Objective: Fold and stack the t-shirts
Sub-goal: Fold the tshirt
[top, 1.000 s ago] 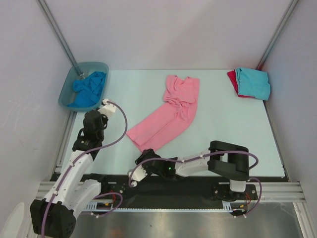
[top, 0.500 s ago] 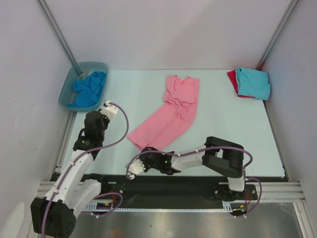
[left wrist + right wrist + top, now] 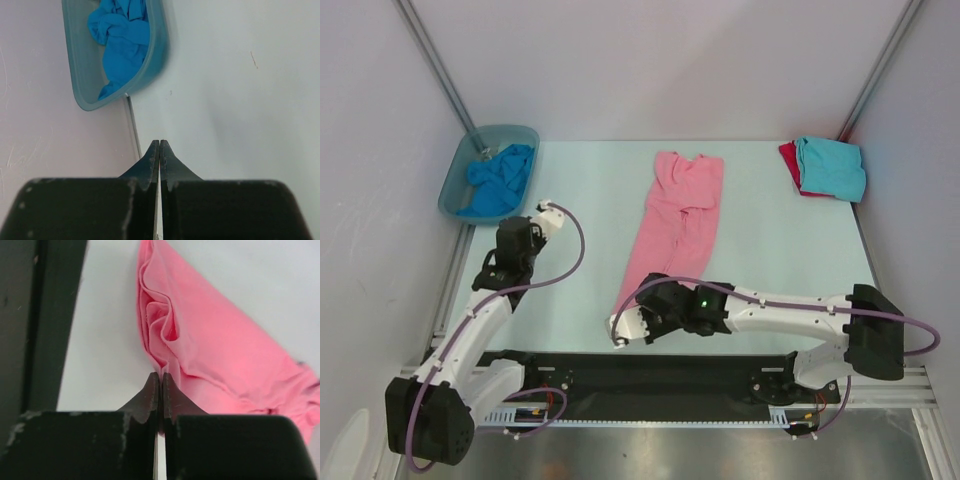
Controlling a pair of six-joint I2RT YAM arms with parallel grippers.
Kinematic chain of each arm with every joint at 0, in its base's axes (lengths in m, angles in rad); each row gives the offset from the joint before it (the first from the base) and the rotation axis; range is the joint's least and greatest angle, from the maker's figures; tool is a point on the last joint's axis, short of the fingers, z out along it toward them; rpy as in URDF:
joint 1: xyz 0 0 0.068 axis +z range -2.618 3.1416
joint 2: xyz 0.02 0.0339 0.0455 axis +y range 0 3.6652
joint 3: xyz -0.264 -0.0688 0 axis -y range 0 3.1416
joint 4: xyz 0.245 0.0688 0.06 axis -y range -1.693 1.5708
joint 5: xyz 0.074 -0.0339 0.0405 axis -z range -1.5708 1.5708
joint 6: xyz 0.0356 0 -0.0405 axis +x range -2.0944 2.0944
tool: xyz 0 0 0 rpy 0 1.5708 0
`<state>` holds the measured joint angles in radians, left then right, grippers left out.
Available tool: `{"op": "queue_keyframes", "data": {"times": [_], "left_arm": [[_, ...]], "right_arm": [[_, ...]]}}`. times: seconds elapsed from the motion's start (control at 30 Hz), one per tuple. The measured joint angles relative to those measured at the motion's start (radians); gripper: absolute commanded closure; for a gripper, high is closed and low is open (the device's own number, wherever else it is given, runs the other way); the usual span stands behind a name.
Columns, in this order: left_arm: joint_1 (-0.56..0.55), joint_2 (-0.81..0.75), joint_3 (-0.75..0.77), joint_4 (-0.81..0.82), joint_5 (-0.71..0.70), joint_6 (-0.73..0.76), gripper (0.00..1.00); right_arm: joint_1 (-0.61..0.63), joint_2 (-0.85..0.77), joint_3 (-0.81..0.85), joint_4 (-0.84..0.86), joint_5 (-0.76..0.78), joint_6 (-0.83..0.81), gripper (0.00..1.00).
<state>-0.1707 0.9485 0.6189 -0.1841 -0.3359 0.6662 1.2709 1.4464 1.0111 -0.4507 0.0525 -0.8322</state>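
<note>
While the right arm lies stretched low along the near edge of the table, the right gripper is pinched tight on the near hem of the pink t-shirt — a long, rumpled strip running toward the far side. The left gripper hangs with its fingers pressed together on nothing, pointing at the tub that holds the blue t-shirt. The turquoise t-shirt lies folded on the red t-shirt in the far right corner.

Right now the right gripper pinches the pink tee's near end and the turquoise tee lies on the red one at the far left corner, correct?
Wrong corner: the top external view shows the turquoise tee on the red tee at the far right. The right gripper does pinch the pink tee at its near end.
</note>
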Motion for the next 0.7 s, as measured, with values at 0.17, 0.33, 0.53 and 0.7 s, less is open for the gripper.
{"op": "queue_keyframes", "data": {"times": [0.17, 0.33, 0.53, 0.7], "left_arm": [[0.000, 0.002, 0.038, -0.013, 0.011, 0.000, 1.00], [0.000, 0.002, 0.072, -0.032, 0.024, 0.012, 1.00], [0.000, 0.002, 0.092, -0.045, 0.026, 0.024, 1.00], [0.000, 0.011, 0.098, -0.048, 0.029, 0.024, 0.99]], "right_arm": [[-0.053, -0.021, -0.025, -0.161, -0.066, 0.028, 1.00], [-0.100, -0.021, -0.081, -0.282, -0.093, 0.028, 1.00], [-0.115, -0.021, -0.093, -0.365, -0.120, 0.027, 1.00], [-0.089, -0.020, -0.086, -0.414, -0.161, 0.028, 1.00]]}}
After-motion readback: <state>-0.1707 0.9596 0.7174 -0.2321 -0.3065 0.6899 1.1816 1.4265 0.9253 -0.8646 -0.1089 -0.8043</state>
